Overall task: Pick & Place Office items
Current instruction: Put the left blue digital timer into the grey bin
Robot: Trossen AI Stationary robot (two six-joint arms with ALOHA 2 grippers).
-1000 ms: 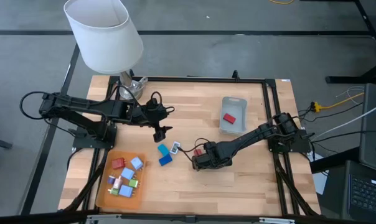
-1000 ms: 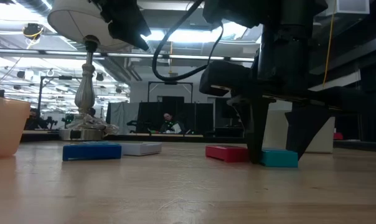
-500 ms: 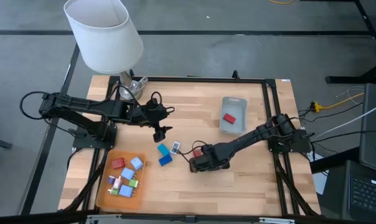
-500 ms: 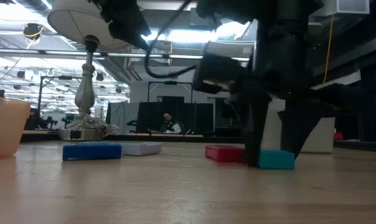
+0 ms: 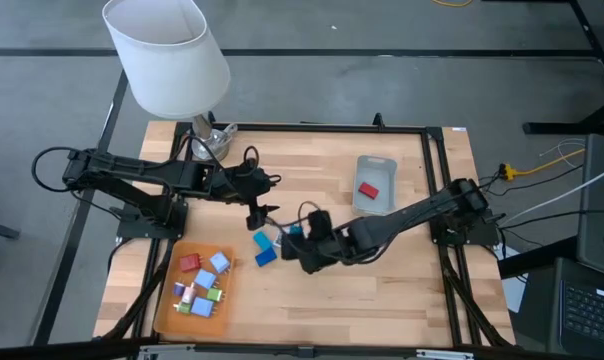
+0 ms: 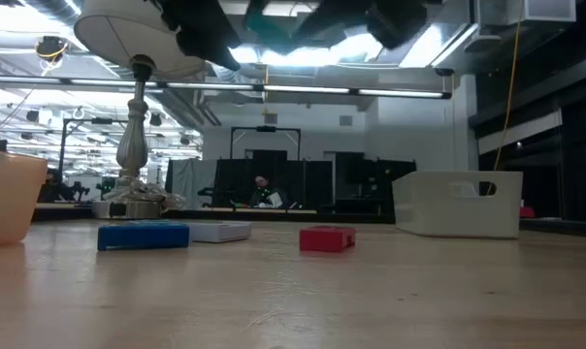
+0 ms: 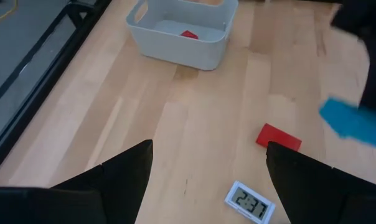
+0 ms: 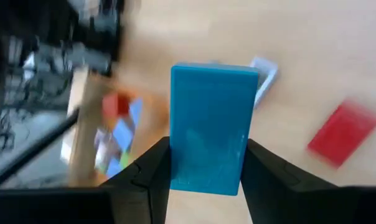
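Note:
My right gripper (image 5: 294,236) hangs over the table's middle, shut on a light blue block (image 8: 213,127). A red block (image 8: 343,134) and a small white digital clock (image 7: 250,202) lie on the wood below it. Two blue blocks (image 5: 264,248) lie just to the left. My left gripper (image 5: 259,215) hovers open above them and holds nothing. Several small coloured pieces sit in the orange tray (image 5: 168,312) at the near left. One red piece (image 5: 368,189) lies in the grey-blue bin (image 5: 360,205). My right gripper pinches the light blue block by its two long sides (image 8: 178,163) between the two fingers (image 8: 147,171), at the end nearer the wrist. The fingers come slanting down from the table's right and lie along the block. The block juts forward past the fingertips, lifted clear of the table.
A lamp with a white shade (image 5: 167,55) stands at the far left corner, its metal base (image 6: 133,204) on the wood. A black frame (image 5: 437,200) runs around the tabletop. Bare wood lies near the front edge and between the blocks and the bin.
My right gripper has risen from the tabletop and gone toward the table's left edge, tipping up as it went. The light blue block has come up with it and is now clear of the wood. The red block has stayed on the table.

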